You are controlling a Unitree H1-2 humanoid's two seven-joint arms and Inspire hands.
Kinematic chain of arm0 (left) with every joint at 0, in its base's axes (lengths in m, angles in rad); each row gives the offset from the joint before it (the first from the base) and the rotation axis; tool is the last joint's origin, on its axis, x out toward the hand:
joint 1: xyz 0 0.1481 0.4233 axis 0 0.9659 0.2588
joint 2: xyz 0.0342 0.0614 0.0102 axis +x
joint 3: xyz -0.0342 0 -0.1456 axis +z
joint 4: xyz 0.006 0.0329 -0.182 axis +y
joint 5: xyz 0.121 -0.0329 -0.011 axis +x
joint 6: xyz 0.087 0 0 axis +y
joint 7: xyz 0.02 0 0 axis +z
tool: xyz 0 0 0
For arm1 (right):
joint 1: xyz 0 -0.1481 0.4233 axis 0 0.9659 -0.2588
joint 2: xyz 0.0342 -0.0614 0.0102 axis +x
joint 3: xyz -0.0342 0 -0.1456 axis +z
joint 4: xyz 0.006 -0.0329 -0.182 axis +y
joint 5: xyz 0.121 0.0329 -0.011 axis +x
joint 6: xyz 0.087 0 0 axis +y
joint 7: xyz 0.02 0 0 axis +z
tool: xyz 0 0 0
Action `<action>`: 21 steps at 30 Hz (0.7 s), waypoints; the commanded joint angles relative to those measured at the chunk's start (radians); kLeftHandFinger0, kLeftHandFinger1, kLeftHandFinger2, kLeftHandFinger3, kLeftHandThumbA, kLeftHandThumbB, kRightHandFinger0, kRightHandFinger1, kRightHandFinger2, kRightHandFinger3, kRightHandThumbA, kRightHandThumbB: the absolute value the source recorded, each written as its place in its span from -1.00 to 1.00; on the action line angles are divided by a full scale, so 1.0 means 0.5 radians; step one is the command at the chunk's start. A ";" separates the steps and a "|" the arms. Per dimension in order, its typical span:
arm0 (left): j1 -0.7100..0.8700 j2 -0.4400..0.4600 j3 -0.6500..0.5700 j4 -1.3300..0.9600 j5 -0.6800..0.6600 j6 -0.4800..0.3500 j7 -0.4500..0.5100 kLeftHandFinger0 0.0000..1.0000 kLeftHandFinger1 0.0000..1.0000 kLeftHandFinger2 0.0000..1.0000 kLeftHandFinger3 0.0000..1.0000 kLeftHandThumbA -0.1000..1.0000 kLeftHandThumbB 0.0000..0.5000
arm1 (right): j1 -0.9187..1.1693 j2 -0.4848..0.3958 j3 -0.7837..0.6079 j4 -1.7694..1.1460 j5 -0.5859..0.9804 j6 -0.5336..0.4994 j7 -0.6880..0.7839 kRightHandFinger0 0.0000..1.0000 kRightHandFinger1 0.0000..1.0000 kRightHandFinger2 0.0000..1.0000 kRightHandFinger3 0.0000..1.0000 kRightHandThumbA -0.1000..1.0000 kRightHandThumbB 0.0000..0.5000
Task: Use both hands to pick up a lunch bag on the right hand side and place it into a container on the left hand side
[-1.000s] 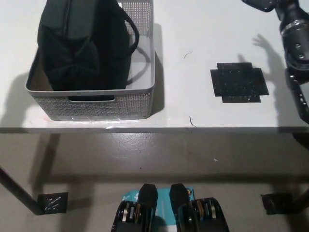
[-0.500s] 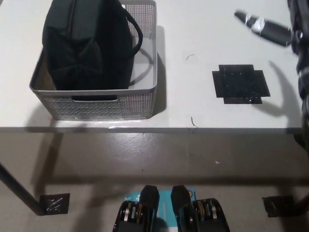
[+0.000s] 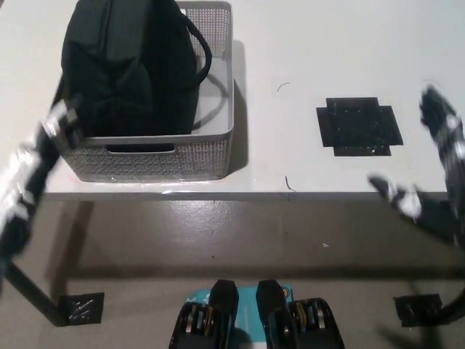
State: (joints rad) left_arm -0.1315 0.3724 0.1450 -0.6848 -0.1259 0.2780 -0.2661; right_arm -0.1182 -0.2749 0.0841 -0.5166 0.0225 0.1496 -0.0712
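Spreading across the upper half of the view, the white surface [image 3: 305, 43] ends in a straight front edge, and below it lies a grey floor with dark tape patches near the table legs. The grey woven container [image 3: 156, 154] stands on the left part of the surface, close to the front edge, and the black lunch bag [image 3: 123, 69] sits inside it, filling most of it and rising above the rim, its strap looping over the right side. A black cross-shaped tape mark [image 3: 360, 125] lies flat on the right part of the surface, well apart from the container, with nothing on it. Two small dark flecks show between them, one near the front edge.

The left hand [image 3: 62, 120] is a white motion blur at the container's front left corner; whether its fingers are apart or together cannot be told, nor whether it touches the wall. The right hand [image 3: 418, 193] is at the right edge by the front of the surface, also smeared; dark fingers [image 3: 436, 109] seem splayed with nothing between them. Both arms are cut off by the picture's edges.
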 commanded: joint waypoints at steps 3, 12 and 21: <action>0.615 -0.172 -0.221 -0.495 -0.198 -0.511 -0.073 1.00 1.00 1.00 1.00 1.00 1.00 | 0.671 -0.063 0.149 -0.441 0.024 -0.898 0.215 1.00 1.00 1.00 1.00 1.00 0.17; 0.942 -0.213 -0.360 0.243 0.074 -1.024 -0.134 1.00 1.00 1.00 1.00 1.00 0.39 | 0.796 0.132 0.292 0.452 0.044 -1.099 0.245 1.00 1.00 1.00 1.00 1.00 0.04; 0.859 -0.332 -0.279 1.169 0.282 -1.401 0.109 1.00 1.00 1.00 1.00 1.00 0.40 | 0.542 0.311 0.177 1.162 0.184 -1.157 0.251 1.00 1.00 1.00 1.00 1.00 0.47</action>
State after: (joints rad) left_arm 0.2979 0.2423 0.0020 -0.4206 -0.1095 -0.0013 -0.2818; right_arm 0.2448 -0.1806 0.1896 -0.1669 0.0347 -0.1388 -0.0035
